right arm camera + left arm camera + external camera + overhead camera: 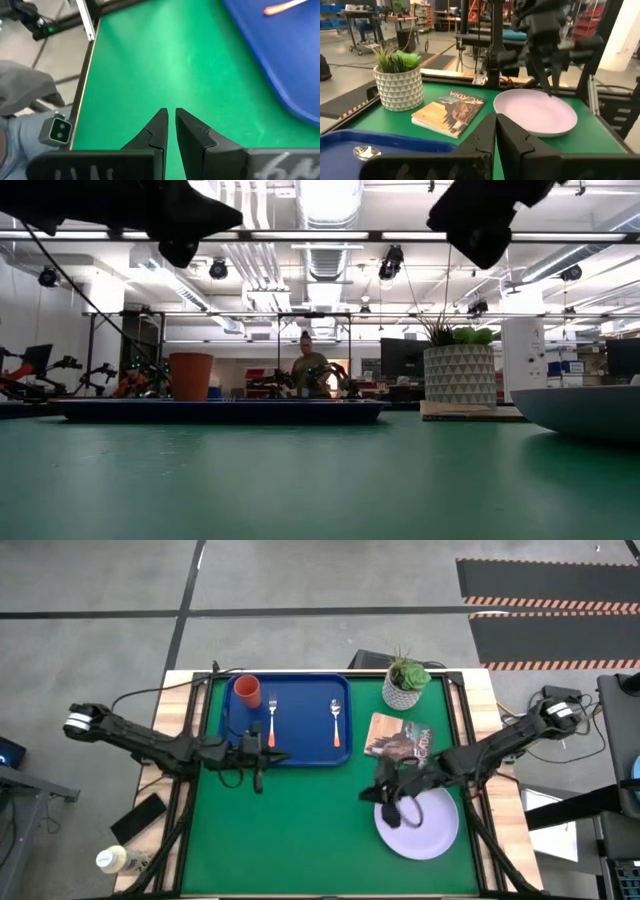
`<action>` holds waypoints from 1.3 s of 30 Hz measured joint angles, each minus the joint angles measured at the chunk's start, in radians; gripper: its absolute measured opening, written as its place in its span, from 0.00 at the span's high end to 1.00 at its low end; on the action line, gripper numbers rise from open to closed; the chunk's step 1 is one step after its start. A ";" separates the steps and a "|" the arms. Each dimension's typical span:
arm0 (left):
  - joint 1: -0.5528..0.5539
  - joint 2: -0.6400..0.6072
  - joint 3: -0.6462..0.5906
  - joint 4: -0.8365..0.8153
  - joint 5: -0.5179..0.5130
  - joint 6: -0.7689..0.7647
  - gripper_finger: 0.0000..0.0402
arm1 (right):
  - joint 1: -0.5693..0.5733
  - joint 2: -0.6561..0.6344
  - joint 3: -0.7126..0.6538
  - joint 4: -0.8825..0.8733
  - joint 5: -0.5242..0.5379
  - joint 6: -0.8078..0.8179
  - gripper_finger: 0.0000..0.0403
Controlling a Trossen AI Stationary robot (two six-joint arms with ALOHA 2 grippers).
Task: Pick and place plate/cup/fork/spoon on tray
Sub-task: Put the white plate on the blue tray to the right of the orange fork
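The dark blue tray [300, 745] lies at the far left of the green mat. On it stand the orange-red cup [247, 692], the fork [271, 721] and the spoon [337, 724]. The pale lavender plate [425, 828] rests on the mat at the near right; it also shows in the left wrist view [535, 111]. My left gripper [262, 765] is shut and empty just past the tray's near edge. My right gripper [388, 802] is shut and empty, raised above the plate's left rim, fingers pointing more sideways than down.
A white patterned plant pot [406, 685] and a book [400, 738] stand far right, behind the plate. A phone [140, 818] and a bottle [112, 860] lie off the mat at near left. A person [305, 365] stands in the room behind.
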 joint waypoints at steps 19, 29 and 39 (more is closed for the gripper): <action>-0.001 -0.027 -0.010 0.008 0.017 -0.054 1.00 | 0.028 0.495 0.527 -0.838 -0.157 0.379 0.91; -0.001 -0.027 -0.010 0.009 0.017 -0.053 1.00 | 0.034 0.591 0.566 -0.864 -0.216 0.398 0.67; -0.001 -0.026 -0.010 0.008 0.017 -0.052 1.00 | 0.051 0.589 0.565 -0.883 -0.208 0.496 0.52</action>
